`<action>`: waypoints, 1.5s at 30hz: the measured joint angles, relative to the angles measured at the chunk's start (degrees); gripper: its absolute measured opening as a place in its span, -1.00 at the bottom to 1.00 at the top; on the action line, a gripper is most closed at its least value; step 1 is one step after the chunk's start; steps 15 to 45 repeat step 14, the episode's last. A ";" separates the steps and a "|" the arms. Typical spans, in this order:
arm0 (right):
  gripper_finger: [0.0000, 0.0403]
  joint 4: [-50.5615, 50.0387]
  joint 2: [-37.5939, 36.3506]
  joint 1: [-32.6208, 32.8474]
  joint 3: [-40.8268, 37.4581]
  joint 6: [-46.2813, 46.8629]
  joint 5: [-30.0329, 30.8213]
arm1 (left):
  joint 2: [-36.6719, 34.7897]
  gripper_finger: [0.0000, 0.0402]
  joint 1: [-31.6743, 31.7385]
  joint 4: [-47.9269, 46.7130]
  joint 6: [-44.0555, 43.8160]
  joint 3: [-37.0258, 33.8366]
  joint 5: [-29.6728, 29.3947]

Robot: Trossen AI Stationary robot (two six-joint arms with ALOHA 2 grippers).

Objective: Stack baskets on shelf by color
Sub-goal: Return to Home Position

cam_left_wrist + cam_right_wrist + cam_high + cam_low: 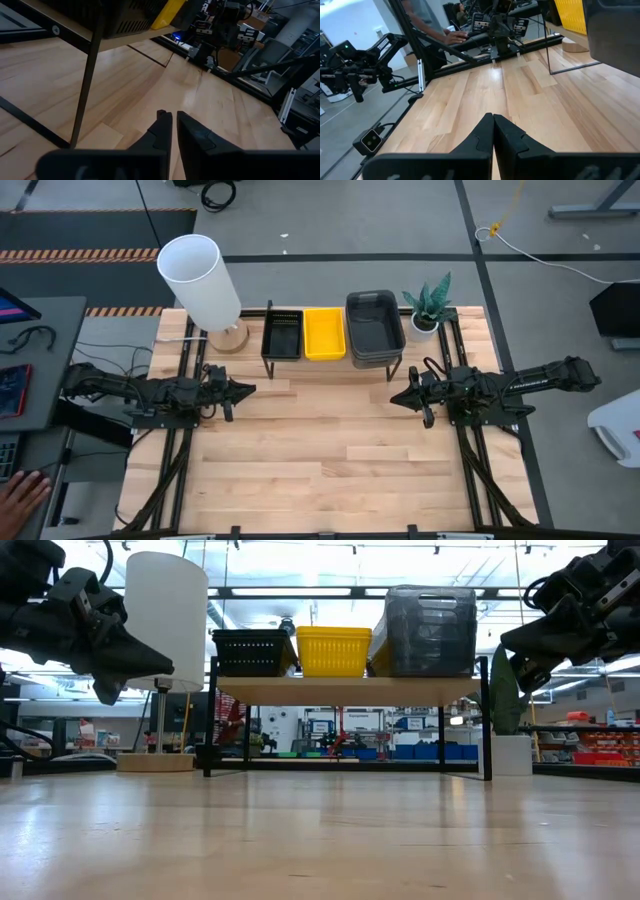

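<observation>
**Shelf loaded, both arms over the table**

The work surface was one light-wood tabletop (330, 450), bare across the centre and lower part of the high view.

1. Shelf: one low shelf (340, 690) stood at the upper centre of the high view, at the table's far edge.
2. Baskets: three stacks sat side by side on the shelf top, one per colour. From picture left to right these were the black stack (282, 334), the yellow stack (324, 332) and the grey stack (374, 325). The grey stack rose highest in the low view. The number of baskets inside each stack could not be told.
3. Other items: one white lamp (205, 280) stood left of the shelf and one potted plant (428, 305) right of it.
4. Left gripper (248, 389): it hung at centre left, below the black stack, fingers drawn almost together with a thin gap, holding nothing.
5. Right gripper (395, 398): it hung at centre right, below the grey stack, fingers pressed together, holding nothing.
</observation>
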 joint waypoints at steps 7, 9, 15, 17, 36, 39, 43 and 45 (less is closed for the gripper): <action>-0.93 -0.01 0.00 0.00 0.00 0.00 -0.01 | 0.00 -0.87 -0.01 0.00 0.00 0.00 0.00; -0.93 0.00 0.00 -0.02 0.00 0.00 -0.01 | -0.01 -0.87 0.00 0.00 0.02 0.00 0.00; -0.93 -0.01 0.00 0.00 0.00 0.00 0.00 | -0.02 -0.83 0.00 0.00 -0.01 -0.02 -0.01; -0.93 -0.01 0.00 0.00 0.00 0.00 0.00 | -0.02 -0.83 0.00 0.00 -0.01 -0.02 -0.01; -0.93 -0.01 0.00 0.00 0.00 0.00 0.00 | -0.02 -0.83 0.00 0.00 -0.01 -0.02 -0.01; -0.93 -0.01 0.00 0.00 0.00 0.00 0.00 | -0.02 -0.83 0.00 0.00 -0.01 -0.02 -0.01; -0.93 -0.01 0.00 0.00 0.00 0.00 0.00 | -0.02 -0.83 0.00 0.00 -0.01 -0.02 -0.01; -0.93 -0.01 0.00 0.00 0.00 0.00 0.00 | -0.02 -0.83 0.00 0.00 -0.01 -0.02 -0.01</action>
